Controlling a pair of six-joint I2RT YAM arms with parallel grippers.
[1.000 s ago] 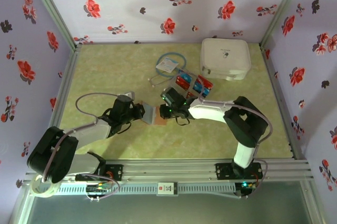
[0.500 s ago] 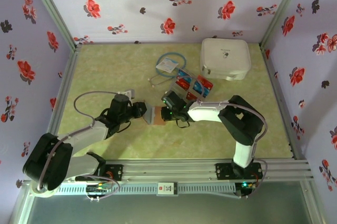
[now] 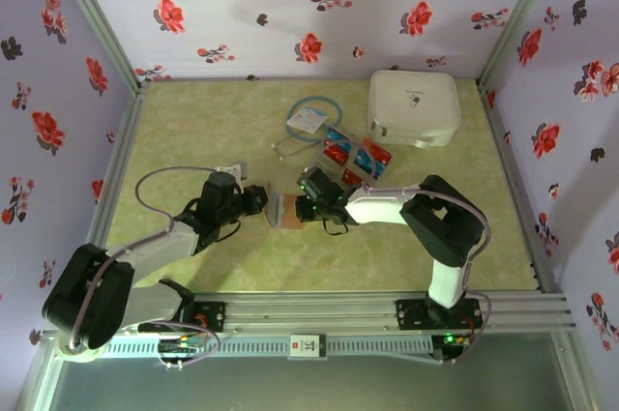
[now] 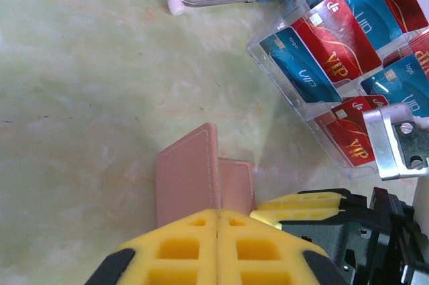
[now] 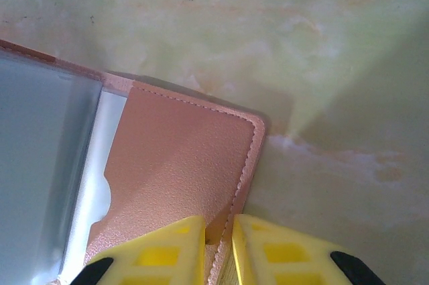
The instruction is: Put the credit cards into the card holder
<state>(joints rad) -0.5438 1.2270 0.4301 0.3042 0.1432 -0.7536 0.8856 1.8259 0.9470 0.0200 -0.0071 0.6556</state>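
Note:
The pink card holder (image 3: 288, 211) lies open on the table between my two grippers. One cover stands up on edge (image 4: 188, 178), and its grey sleeves (image 5: 40, 157) show inside. My left gripper (image 3: 263, 203) (image 4: 218, 221) is shut on the upright cover's edge. Opposite it, my right gripper (image 3: 308, 208) (image 5: 218, 231) pinches the stitched edge of the other flap (image 5: 181, 164) and also appears in the left wrist view (image 4: 263, 208). The red and blue credit cards (image 3: 353, 152) (image 4: 335, 37) lie in a clear tray (image 4: 268, 64) just behind the right gripper.
A large white square case (image 3: 414, 107) sits at the back right. A white tag with a blue cord loop (image 3: 308, 119) and a thin wire with a white tip (image 4: 175, 7) lie behind the card holder. Flowered walls enclose the table on three sides.
My left gripper's jaws have closed on the holder's upright cover. The left arm has shifted a little to the left. The right gripper has kept its pinch.

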